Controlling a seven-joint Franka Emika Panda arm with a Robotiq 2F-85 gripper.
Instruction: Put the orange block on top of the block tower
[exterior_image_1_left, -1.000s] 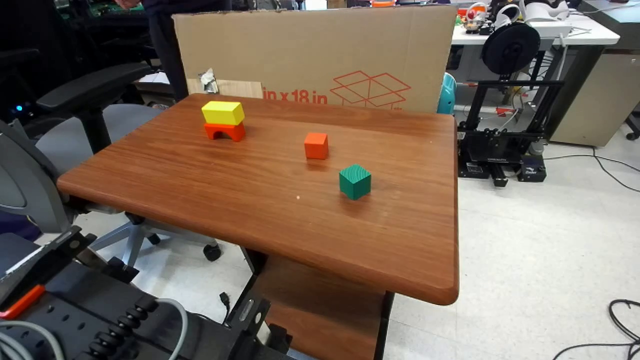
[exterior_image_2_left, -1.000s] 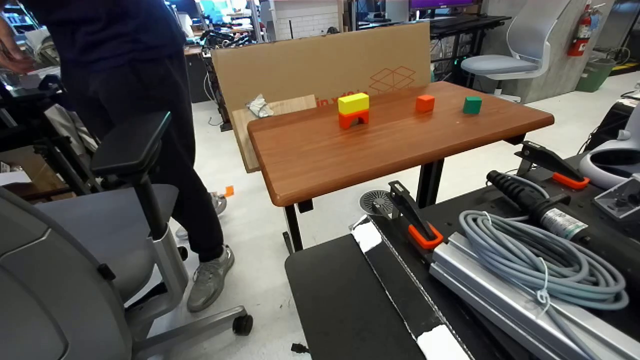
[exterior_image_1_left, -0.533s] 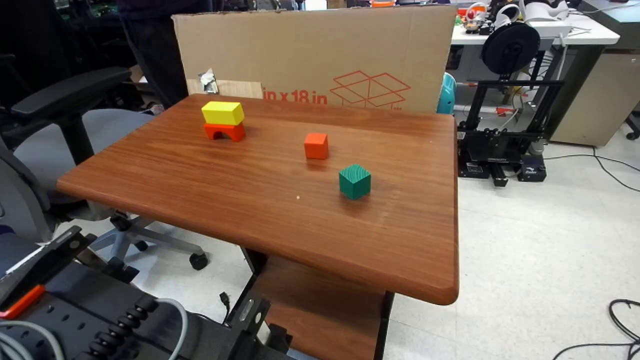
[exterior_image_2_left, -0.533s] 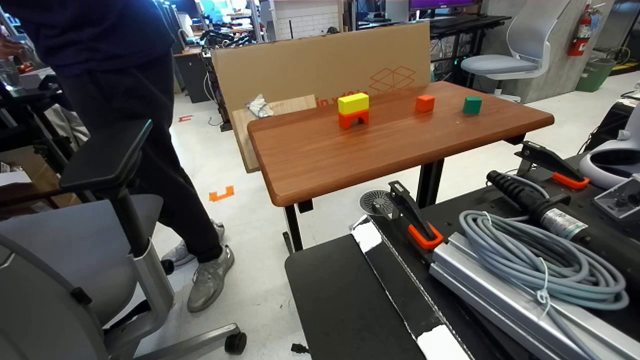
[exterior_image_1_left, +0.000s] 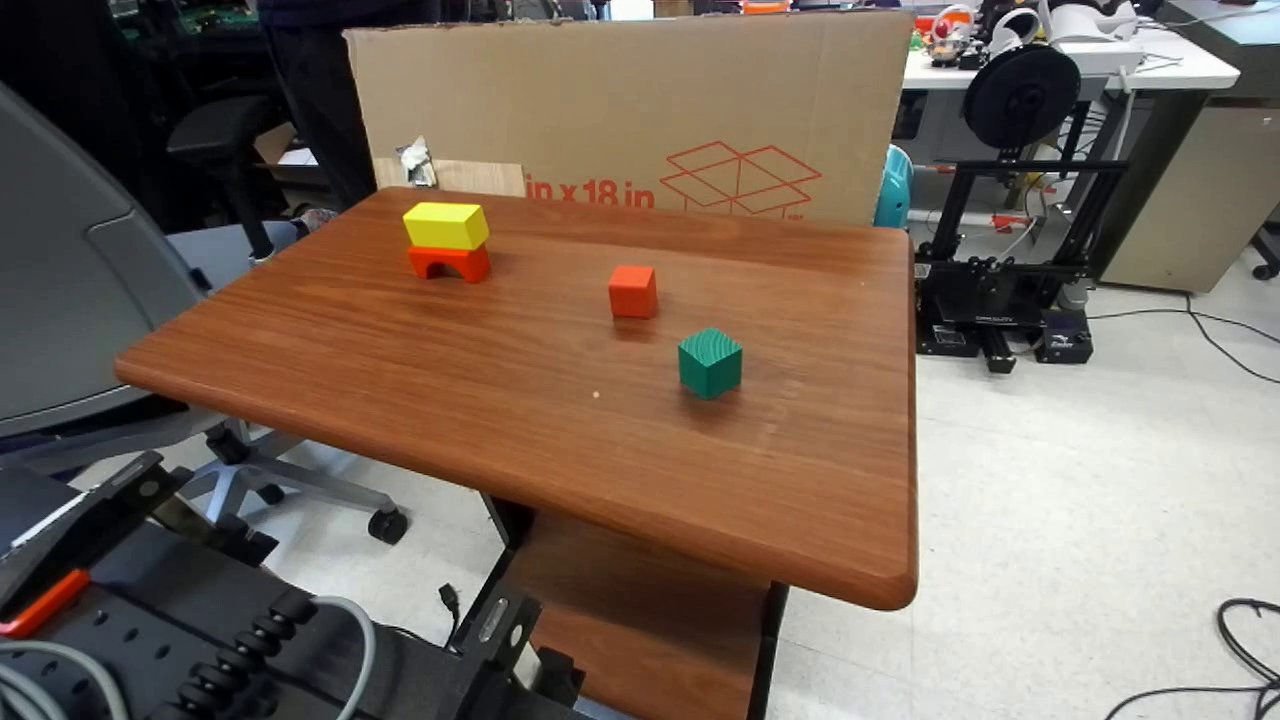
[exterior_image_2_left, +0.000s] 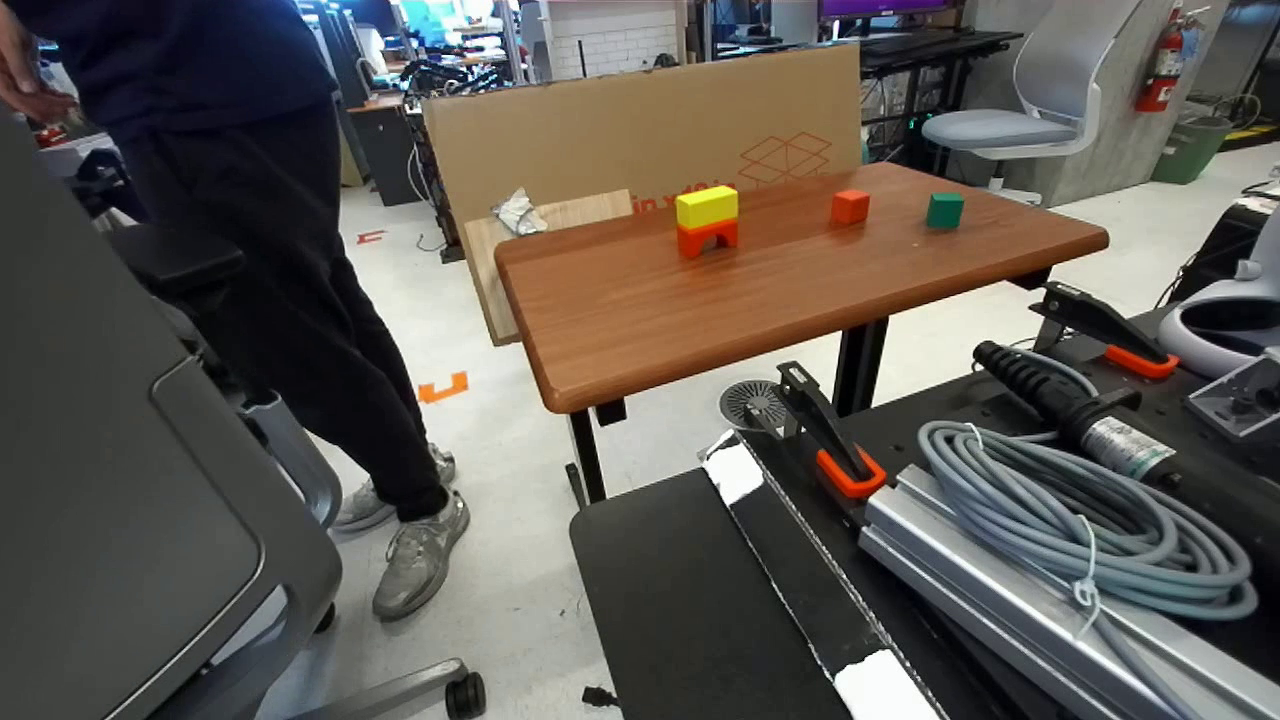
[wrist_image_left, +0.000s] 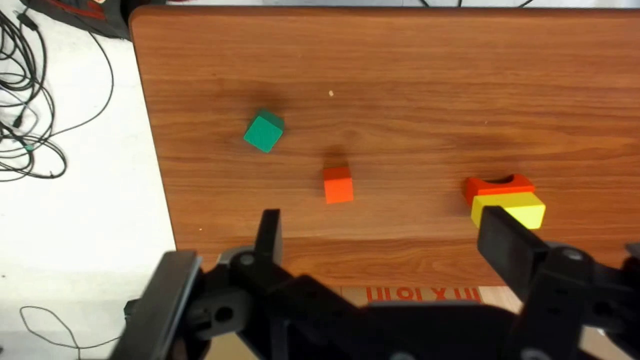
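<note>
The orange block (exterior_image_1_left: 632, 292), a small red-orange cube, sits alone on the brown table. It also shows in an exterior view (exterior_image_2_left: 850, 207) and in the wrist view (wrist_image_left: 338, 185). The block tower, a yellow block (exterior_image_1_left: 446, 226) flat on a red-orange arch block (exterior_image_1_left: 450, 264), stands at the table's far left. It also shows in an exterior view (exterior_image_2_left: 707, 208) and in the wrist view (wrist_image_left: 520, 207), where a fingertip partly covers it. My gripper (wrist_image_left: 382, 220) is open and empty, apart from the blocks, in the wrist view. The arm and gripper are outside both exterior views.
A green cube (exterior_image_1_left: 710, 364) sits near the orange block. A cardboard sheet (exterior_image_1_left: 600, 110) stands along the table's back edge. A grey chair (exterior_image_2_left: 150, 450) and a person (exterior_image_2_left: 240, 230) are beside the table. Clamps and a coiled cable (exterior_image_2_left: 1080, 520) lie on the black bench.
The grey chair has turned and shifted beside the table, and the person near it has moved slightly. The blocks have not moved.
</note>
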